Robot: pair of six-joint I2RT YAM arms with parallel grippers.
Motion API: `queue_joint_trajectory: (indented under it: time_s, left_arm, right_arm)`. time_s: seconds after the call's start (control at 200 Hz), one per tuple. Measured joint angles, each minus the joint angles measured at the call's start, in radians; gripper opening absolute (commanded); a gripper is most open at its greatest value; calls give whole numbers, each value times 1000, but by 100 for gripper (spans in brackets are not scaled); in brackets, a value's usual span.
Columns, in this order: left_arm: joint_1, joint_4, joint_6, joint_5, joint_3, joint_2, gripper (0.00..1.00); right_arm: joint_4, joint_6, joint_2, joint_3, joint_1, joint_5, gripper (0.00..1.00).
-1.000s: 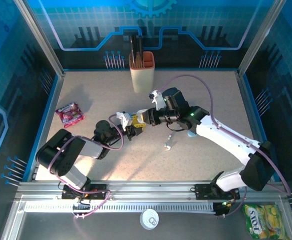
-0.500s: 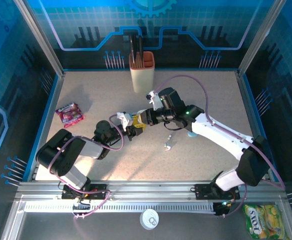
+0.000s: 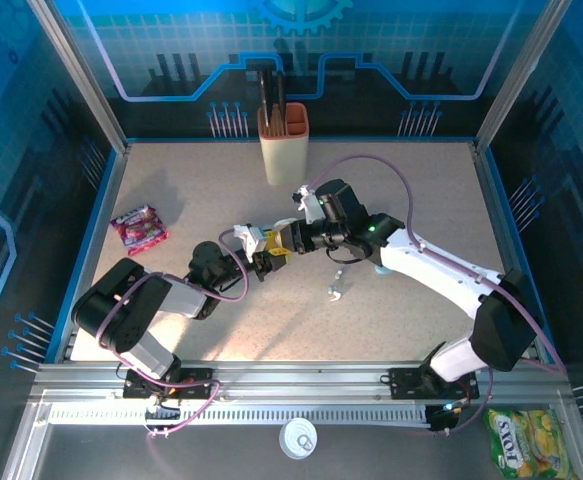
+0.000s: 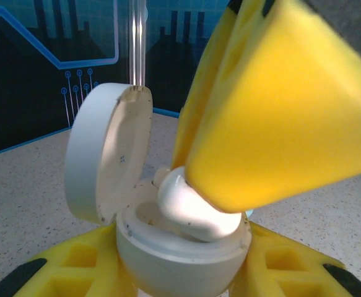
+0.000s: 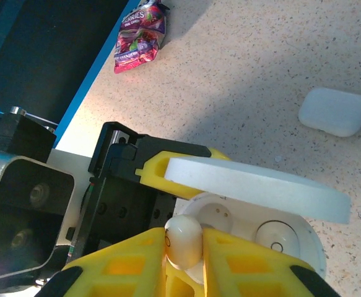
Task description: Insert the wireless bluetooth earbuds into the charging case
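A round white plastic charging case (image 4: pixel 180 250), its hinged lid (image 4: pixel 106 154) standing open, sits clamped by its lower half between the yellow foam fingers of the left hand (image 4: pixel 180 275), raised above the speckled beige table (image 5: pixel 260 62). The right hand (image 5: pixel 183 263) has its yellow fingers pinched narrowly on a small glossy white earbud (image 5: pixel 183 240), whose rounded end rests at the case's rim, over an empty socket (image 5: pixel 217 213).

The earbud looks very light, hard and slick, likely to squirt out of a tight pinch. A grip across its broad sides seems best. It would probably seat only if lined up with the socket.
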Motion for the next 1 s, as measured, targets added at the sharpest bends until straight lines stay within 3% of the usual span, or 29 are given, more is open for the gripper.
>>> queue_joint_trajectory:
  time_s: [0.64,1.0]
  left_arm:
    - [-3,-11,4,-8,0,0,34]
    - [-3,-5,67,-5,0,0,32]
  right_arm:
    - [24,-13,-43,-50,-9,3,44]
    - [-1,-89,-97,11,-18,25,38]
